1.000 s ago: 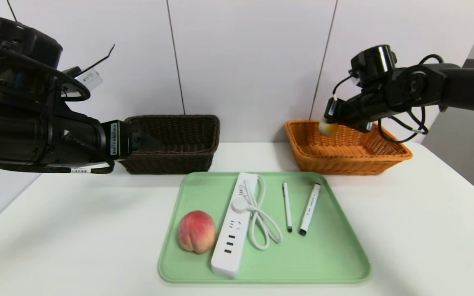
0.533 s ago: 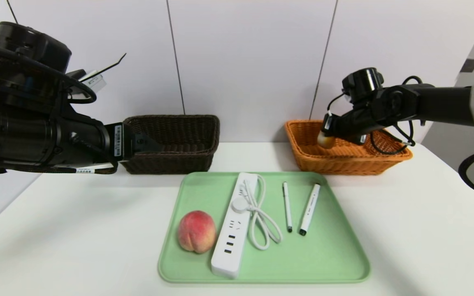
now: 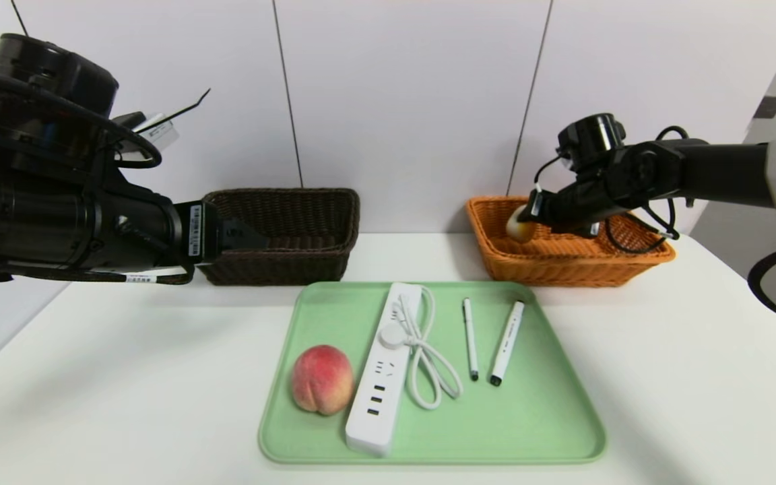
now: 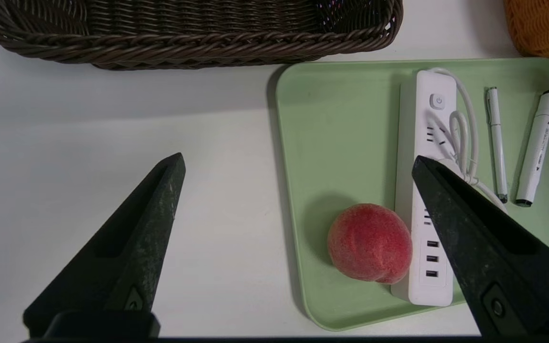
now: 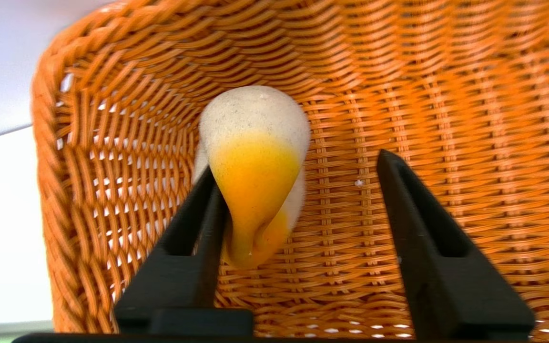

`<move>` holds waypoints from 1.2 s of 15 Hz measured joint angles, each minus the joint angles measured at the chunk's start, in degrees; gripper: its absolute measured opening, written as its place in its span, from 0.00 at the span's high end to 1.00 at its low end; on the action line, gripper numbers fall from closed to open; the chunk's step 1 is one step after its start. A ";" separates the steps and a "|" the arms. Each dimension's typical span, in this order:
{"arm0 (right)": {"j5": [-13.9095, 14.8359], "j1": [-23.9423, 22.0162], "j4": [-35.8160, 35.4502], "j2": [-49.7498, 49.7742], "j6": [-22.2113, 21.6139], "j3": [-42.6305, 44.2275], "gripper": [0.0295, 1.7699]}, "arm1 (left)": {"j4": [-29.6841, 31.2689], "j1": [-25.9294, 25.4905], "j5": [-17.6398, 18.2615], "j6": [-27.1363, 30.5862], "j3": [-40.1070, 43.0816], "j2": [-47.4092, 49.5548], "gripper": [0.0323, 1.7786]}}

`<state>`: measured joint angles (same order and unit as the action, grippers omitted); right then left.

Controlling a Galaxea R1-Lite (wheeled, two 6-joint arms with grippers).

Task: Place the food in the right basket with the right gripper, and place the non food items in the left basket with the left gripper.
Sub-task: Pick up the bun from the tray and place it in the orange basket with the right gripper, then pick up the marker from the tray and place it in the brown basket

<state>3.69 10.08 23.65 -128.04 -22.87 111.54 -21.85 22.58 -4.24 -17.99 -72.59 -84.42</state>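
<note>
Inside the orange-tan right basket my right gripper stands open. The cream bun with the orange-yellow top lies against one finger; the other finger is well clear of it. On the green tray lie the pink-red peach, the white power strip, a thin pen and a thicker marker. My left gripper hangs open and empty in front of the dark brown left basket.
The tray sits at the middle of a white table, both baskets behind it against the wall. The strip's looped cord lies between strip and pen. Bare table shows left and right of the tray.
The right gripper came down into the orange basket with the bun, then opened its jaws; the bun now touches only one finger. The left arm barely shifted.
</note>
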 joint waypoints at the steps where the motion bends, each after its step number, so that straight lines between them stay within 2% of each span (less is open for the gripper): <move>1: -0.04 0.15 0.10 0.52 0.55 0.00 0.33 | 0.05 0.00 -0.07 0.63 0.02 0.11 0.05; 5: -0.11 -0.20 0.63 1.57 0.46 -0.09 0.21 | 0.10 0.00 0.02 1.84 0.16 0.71 0.05; 11: -0.48 0.46 3.88 5.60 0.29 -0.68 0.12 | -0.32 0.00 0.17 1.18 0.18 2.17 0.05; 14: -0.80 3.97 13.34 11.56 -1.55 -1.01 0.09 | -1.79 0.02 0.17 -0.02 0.49 3.25 0.05; 18: -1.39 10.01 32.38 18.81 -6.34 -1.04 0.07 | -3.32 0.05 0.17 -0.94 1.77 5.34 0.05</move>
<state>2.30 20.09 56.03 -109.23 -29.21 110.51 -25.16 22.63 -4.07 -18.93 -70.83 -79.08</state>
